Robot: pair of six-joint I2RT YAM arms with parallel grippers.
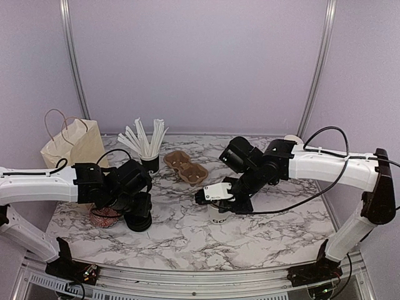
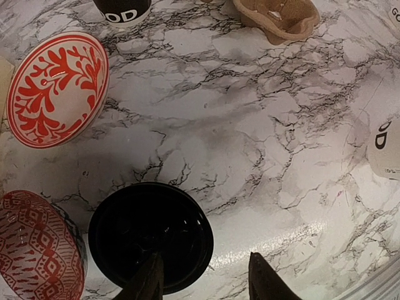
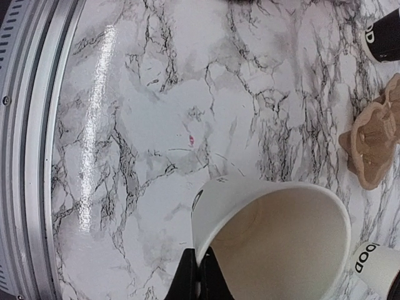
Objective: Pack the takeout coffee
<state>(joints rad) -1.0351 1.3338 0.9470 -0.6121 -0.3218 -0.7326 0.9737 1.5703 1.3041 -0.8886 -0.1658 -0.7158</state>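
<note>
White cup (image 3: 275,240) partly off-frame

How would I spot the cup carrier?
Find the marble table. Toward its back edge, just right of the black cup of white sticks, lies the cardboard cup carrier. Only it is low, brown and moulded with round hollows.

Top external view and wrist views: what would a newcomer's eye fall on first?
The right gripper pinches the rim of a lidless white paper cup near the marble table's middle. The left gripper hangs open over a round black plastic lid, beside two red-patterned round bowls.
</note>
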